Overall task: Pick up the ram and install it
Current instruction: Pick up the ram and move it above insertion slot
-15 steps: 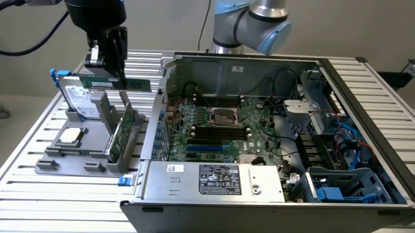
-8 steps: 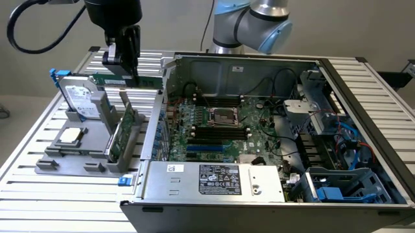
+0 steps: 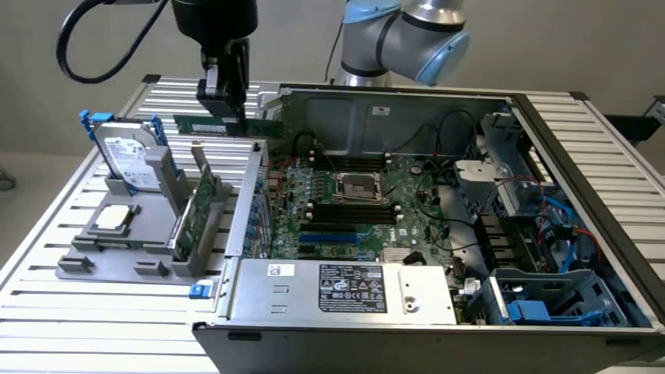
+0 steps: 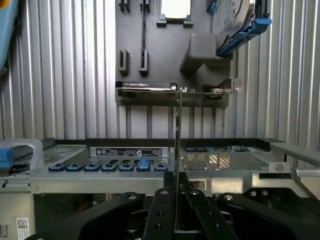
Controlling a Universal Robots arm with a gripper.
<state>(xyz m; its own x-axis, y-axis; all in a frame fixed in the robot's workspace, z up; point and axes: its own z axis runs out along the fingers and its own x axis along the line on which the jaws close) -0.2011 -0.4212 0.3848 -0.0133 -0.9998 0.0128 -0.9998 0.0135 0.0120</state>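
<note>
So from where I'm standing, the pincer (image 3: 237, 118) is clamped tight on the ram (image 3: 199, 124), gripping it around the middle with green board sticking out on both sides. The stick is up in the air, held level and on edge. It hangs over the far corner of the case (image 3: 343, 117) on the exterior view's left, roughly above the gap between the case wall and the grey holder (image 3: 104, 266). It's touching nothing but the fingers.

In the wrist view the ram (image 4: 177, 130) is edge-on, just a thin line running straight out from between the black fingers of the pincer (image 4: 176, 182), which are squeezed onto it from both sides.

The black slots (image 3: 353, 210) on the board (image 3: 416, 227) sit beside the silver socket, well apart from the ram, so it's not installed yet.

The holder on the slatted desk (image 3: 83, 315) has a drive (image 3: 130, 160) standing up in blue rails, a card (image 3: 202, 206) upright on its edge, and a little chip (image 3: 114, 219) lying flat. The arm (image 3: 416, 35) is behind the case.
</note>
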